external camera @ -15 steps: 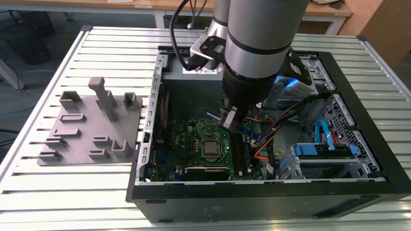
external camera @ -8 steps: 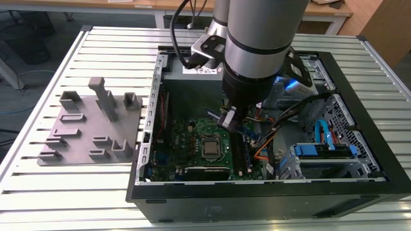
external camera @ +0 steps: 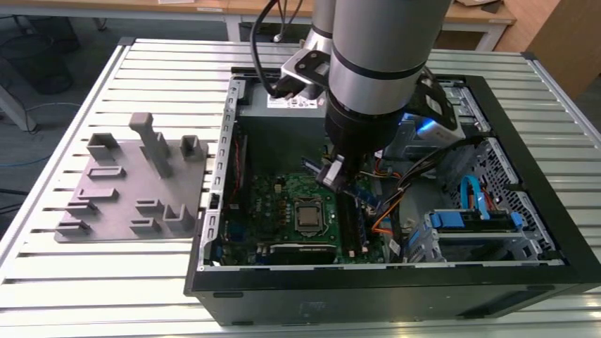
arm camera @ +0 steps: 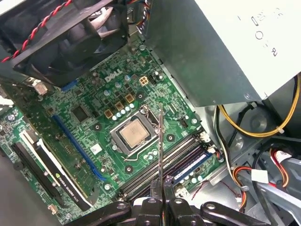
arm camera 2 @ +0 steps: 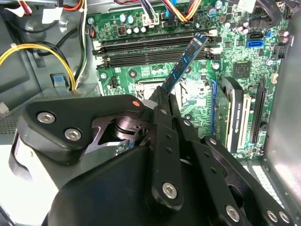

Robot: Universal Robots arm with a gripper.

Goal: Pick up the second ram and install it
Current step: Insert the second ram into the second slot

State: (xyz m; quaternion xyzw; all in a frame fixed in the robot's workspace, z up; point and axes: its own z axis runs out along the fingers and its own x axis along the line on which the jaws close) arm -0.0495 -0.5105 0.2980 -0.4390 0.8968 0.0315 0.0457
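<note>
Logo print on motherboard (arm camera: 89,136); markings on power supply (arm camera: 225,52).

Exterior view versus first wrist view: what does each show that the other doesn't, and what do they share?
Exterior view: the grey holder tray on the slatted table, beside the open computer case, with the arm reaching in. First wrist view: the case fan with red and black wires. Shared: the green motherboard, its processor, and the second ram gripped in the pincer above the board.
</note>
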